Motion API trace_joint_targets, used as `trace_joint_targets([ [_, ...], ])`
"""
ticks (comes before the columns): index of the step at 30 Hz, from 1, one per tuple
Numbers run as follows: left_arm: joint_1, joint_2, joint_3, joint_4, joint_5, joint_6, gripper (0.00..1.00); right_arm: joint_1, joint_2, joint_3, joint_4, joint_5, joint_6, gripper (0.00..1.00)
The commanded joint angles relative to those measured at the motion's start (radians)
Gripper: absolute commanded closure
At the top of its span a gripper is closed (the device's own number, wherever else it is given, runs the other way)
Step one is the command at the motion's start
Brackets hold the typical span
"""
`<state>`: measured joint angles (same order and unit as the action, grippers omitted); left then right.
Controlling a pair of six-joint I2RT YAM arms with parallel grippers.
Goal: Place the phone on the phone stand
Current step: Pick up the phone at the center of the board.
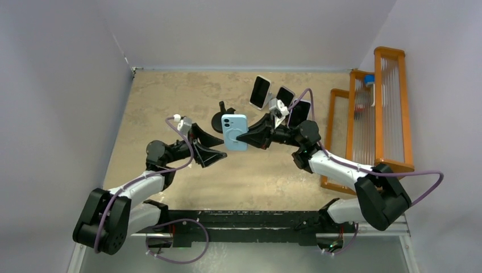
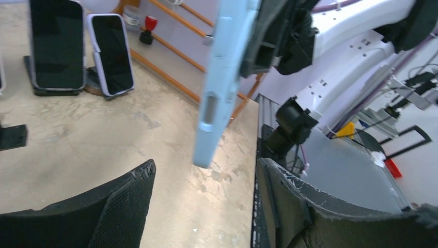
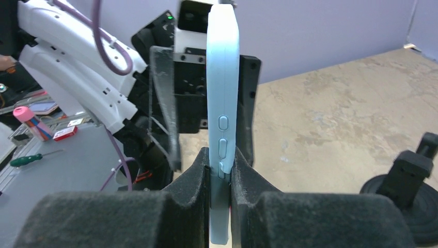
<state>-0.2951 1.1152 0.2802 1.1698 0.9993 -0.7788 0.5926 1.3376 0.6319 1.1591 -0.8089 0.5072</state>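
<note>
A light blue phone [image 1: 234, 132] hangs in the air above the table, its back with the camera toward the top view. My right gripper [image 1: 250, 136] is shut on it; in the right wrist view the pads [image 3: 196, 175] clamp its lower edge and the phone [image 3: 223, 103] stands edge-on. My left gripper [image 1: 219, 147] is open just left of the phone without touching it. In the left wrist view the phone [image 2: 222, 77] hangs above the gap between its fingers [image 2: 129, 201]. The empty black phone stand [image 1: 220, 119] with a round base sits behind the phone and also shows in the right wrist view [image 3: 413, 191].
Three other phones lean on stands at the back: one [image 1: 260, 92], another [image 1: 284, 95], a third [image 1: 299, 112]. Two show in the left wrist view [image 2: 57, 44]. An orange wire rack [image 1: 369, 125] stands along the right side. The arm mounting rail [image 1: 256, 219] runs along the near edge.
</note>
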Motion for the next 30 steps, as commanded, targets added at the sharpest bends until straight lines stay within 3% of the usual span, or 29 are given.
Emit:
trace_joint_targets([
  [1,-0.009,0.037,0.025,0.067,-0.103,0.054,0.3,0.021,-0.019,0.068,0.1,-0.03,0.016,1.0],
  [10,-0.042,0.166,0.086,0.249,-0.053,0.0,0.33,0.051,0.059,0.081,0.224,-0.046,0.091,1.0],
  [14,-0.064,0.243,0.127,0.359,0.007,-0.036,0.4,0.074,0.086,0.094,0.236,-0.032,0.086,1.0],
  [18,-0.082,0.336,0.169,0.492,0.104,-0.117,0.65,0.076,0.096,0.095,0.257,-0.024,0.09,1.0],
  [20,-0.087,0.377,0.181,0.546,0.152,-0.158,0.97,0.077,0.093,0.099,0.256,-0.022,0.088,1.0],
  [24,-0.086,0.388,0.166,0.557,0.152,-0.155,1.0,0.078,0.077,0.114,0.201,0.007,0.083,1.0],
  [26,-0.083,0.316,0.155,0.38,0.089,-0.046,1.0,0.075,0.042,0.128,0.085,0.067,0.027,0.54],
  [27,-0.087,0.232,0.163,0.216,0.018,0.088,1.0,0.075,-0.003,0.133,-0.037,0.191,-0.058,0.25],
  [29,-0.115,0.104,0.199,-0.189,-0.182,0.314,1.0,0.075,-0.072,0.123,-0.162,0.371,-0.128,0.03],
  [30,-0.155,0.034,0.232,-0.378,-0.281,0.454,1.0,0.075,-0.113,0.101,-0.182,0.449,-0.136,0.02],
])
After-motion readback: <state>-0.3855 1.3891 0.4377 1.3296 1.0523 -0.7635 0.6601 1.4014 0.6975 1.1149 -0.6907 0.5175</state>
